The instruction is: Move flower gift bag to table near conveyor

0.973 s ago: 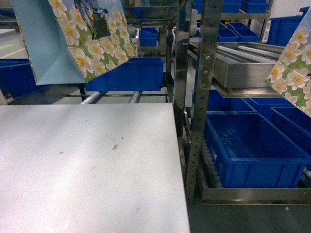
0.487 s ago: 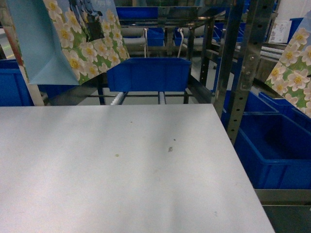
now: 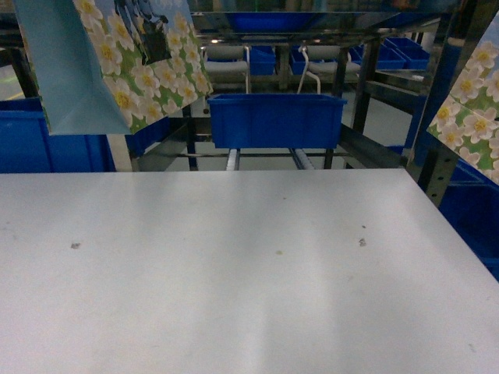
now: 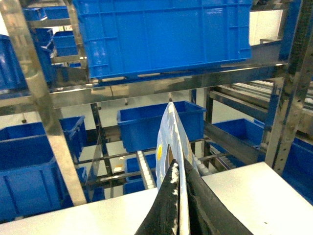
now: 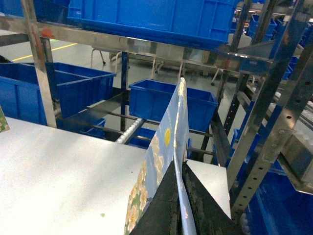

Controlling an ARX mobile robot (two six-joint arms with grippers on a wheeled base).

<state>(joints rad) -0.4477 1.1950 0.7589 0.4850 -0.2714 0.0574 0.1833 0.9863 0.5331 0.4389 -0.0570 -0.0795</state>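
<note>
Bags hang from both my arms. My left end effector [image 4: 178,196] is clamped on the top edge of a flower gift bag [image 3: 117,62], held in the air above the far left of the white counter [image 3: 234,273]. My right end effector [image 5: 178,205] pinches a second flower bag [image 3: 472,117] over the counter's right edge. Beyond both stands the conveyor [image 3: 265,160], carrying a blue bin [image 3: 277,121].

Bench [image 3: 234,280]: wide matte white top filling the lower head view.
Lying on it: a few small dark specks [image 3: 362,242], nothing larger.
Far edge: just before a grey steel rack with rollers [image 3: 232,158].
</note>
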